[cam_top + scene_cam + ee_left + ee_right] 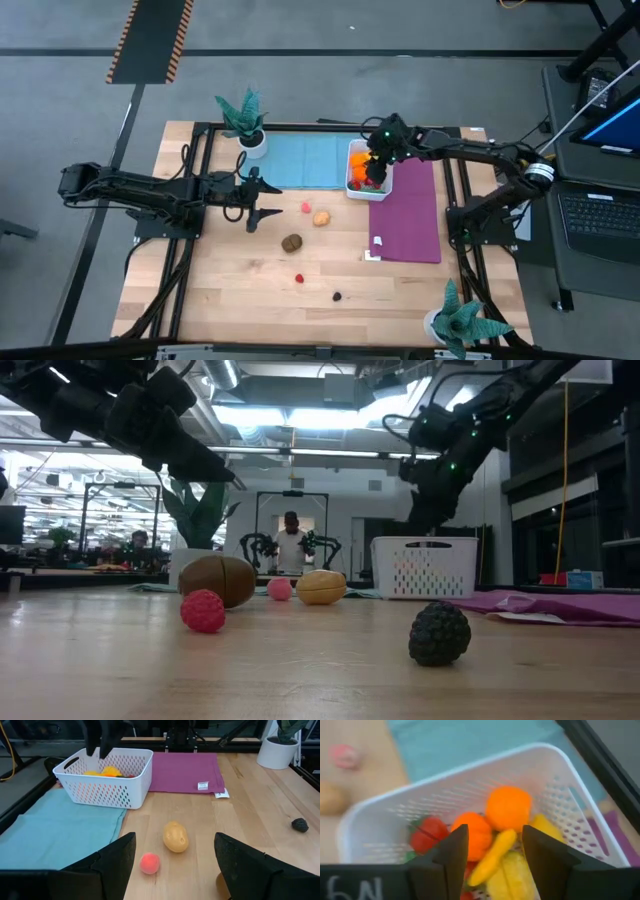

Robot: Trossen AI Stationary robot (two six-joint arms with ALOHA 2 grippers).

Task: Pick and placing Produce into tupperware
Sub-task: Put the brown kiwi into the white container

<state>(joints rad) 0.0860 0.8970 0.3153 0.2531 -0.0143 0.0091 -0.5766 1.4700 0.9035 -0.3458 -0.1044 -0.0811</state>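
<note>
The tupperware [368, 170] is a white perforated basket at the table's far middle, holding orange, yellow and red produce [507, 807]. My right gripper [495, 830] hovers open just above it, fingers pointing down at the pile. Loose produce lies on the wood: a pink piece [305, 207], a tan piece [321, 217], a brown one [291, 242], a red one [299, 278] and a dark one [337, 296]. My left gripper [265, 198] stands open above the table, left of the pink piece, nothing between its fingers.
A teal mat [300, 160] lies left of the basket and a purple mat [408, 210] right of it. Potted plants stand at the far left [245, 120] and near right [460, 318]. A person [291, 540] stands in the room beyond.
</note>
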